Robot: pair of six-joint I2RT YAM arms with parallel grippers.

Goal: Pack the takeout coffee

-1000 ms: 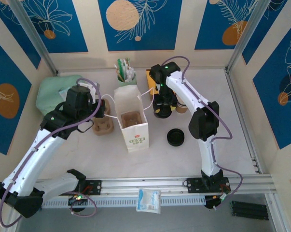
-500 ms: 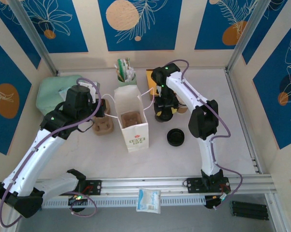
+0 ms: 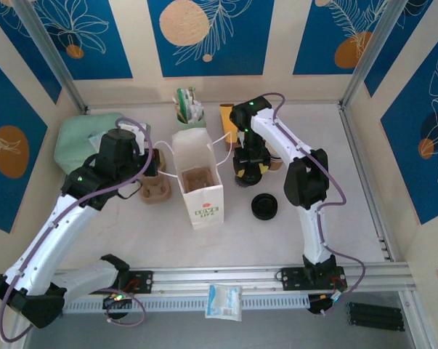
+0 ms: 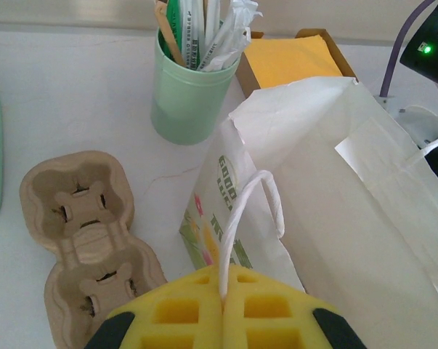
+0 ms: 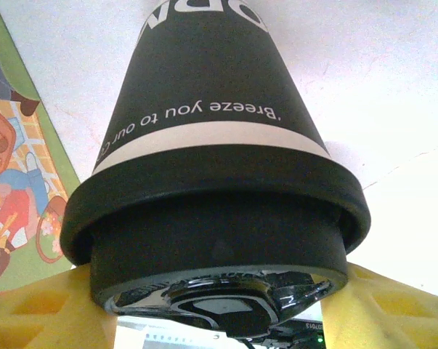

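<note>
Left edge: pale green item [image 3: 77, 142] by the wall

Cup carrier [image 4: 80, 233]: brown pulp, flat on the table [image 3: 349, 174], just left of the bag

Left gripper [image 4: 222, 305]: pads pressed together, pinching the bag's white handle loop [image 4: 255, 211]

Paper bag [image 3: 198, 182]: upright at centre, mouth open, another carrier inside

Green holder [image 4: 186, 94]: straws and sticks, behind the bag's left corner

Right gripper [image 5: 219, 291]: yellow pads clamped on either side of the takeout coffee [image 5: 211, 145], a black lidded cup just right of the bag's upper edge, not in it

Black lids [image 3: 264, 206]: stacked on the table, near side of the cup

Right side: bare tabletop from the right arm to the wall rail
</note>
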